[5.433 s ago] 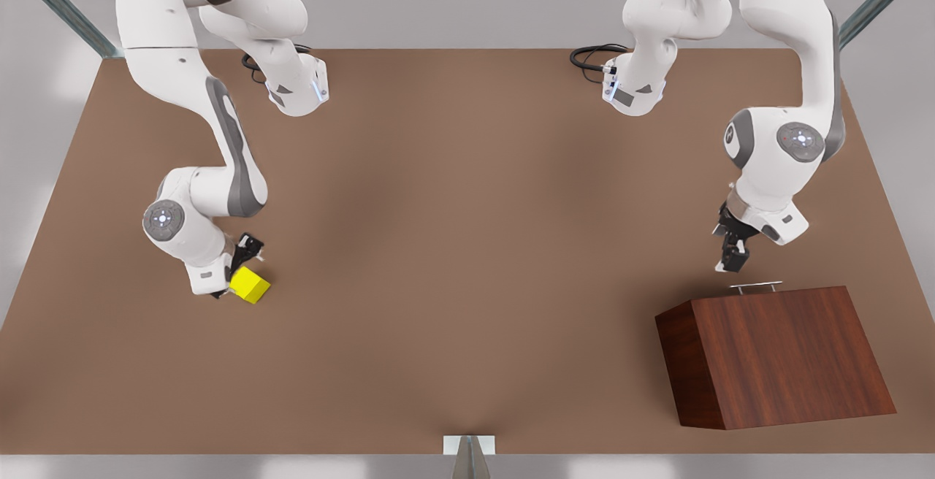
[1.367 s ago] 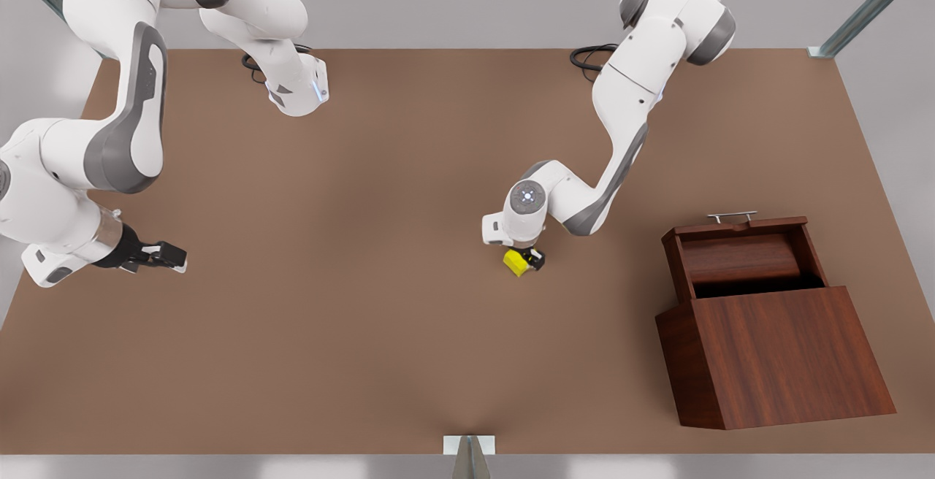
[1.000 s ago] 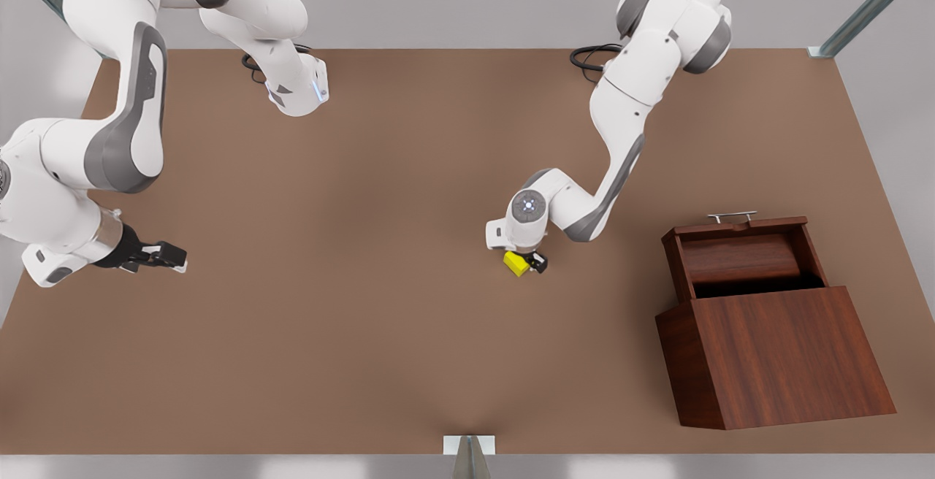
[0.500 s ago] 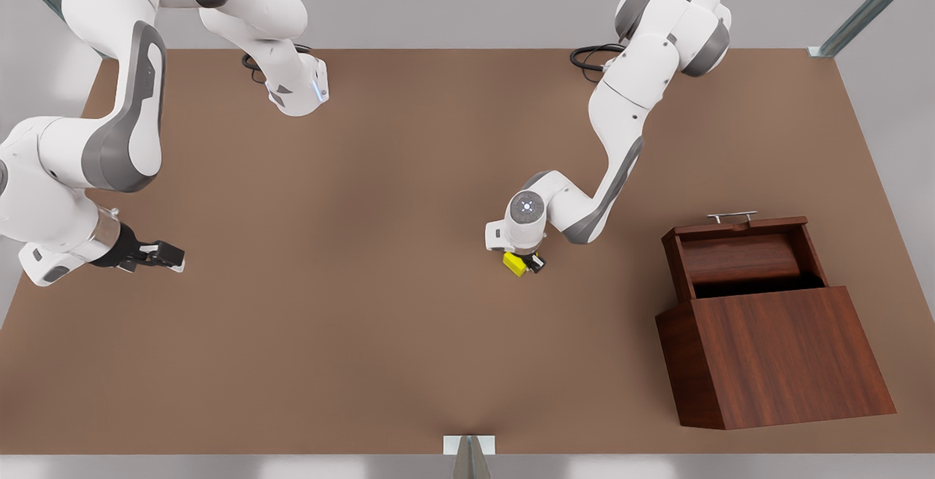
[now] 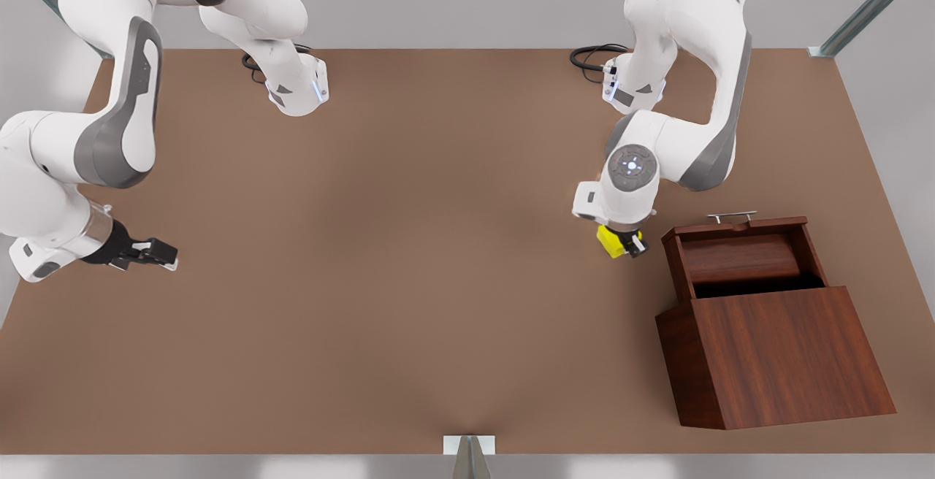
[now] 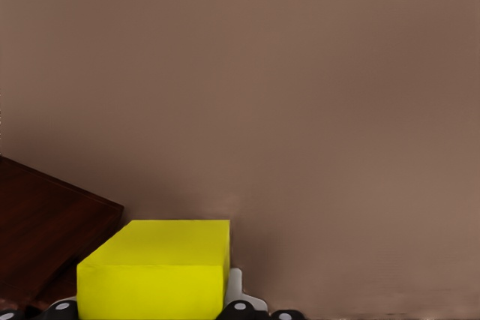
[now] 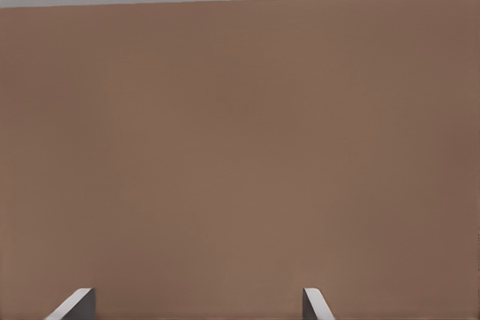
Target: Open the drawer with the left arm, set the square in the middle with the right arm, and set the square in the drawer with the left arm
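Left pincer (image 5: 621,244) grips the square (image 5: 612,241) between its fingers, carried clear of the table (image 5: 409,245) just beside the open drawer (image 5: 741,256) so I can drop it inside. Right pincer (image 5: 150,254) waits unclenched, empty, well apart.

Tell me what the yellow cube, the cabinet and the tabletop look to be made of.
Yellow cube, held in the left gripper: probably plastic or painted; flat, uniform, matte faces. Cabinet with its open drawer: dark reddish wood, streaked grain, slight sheen. Tabletop: plain matte brown, no grain; material unclear. Right gripper waits open.
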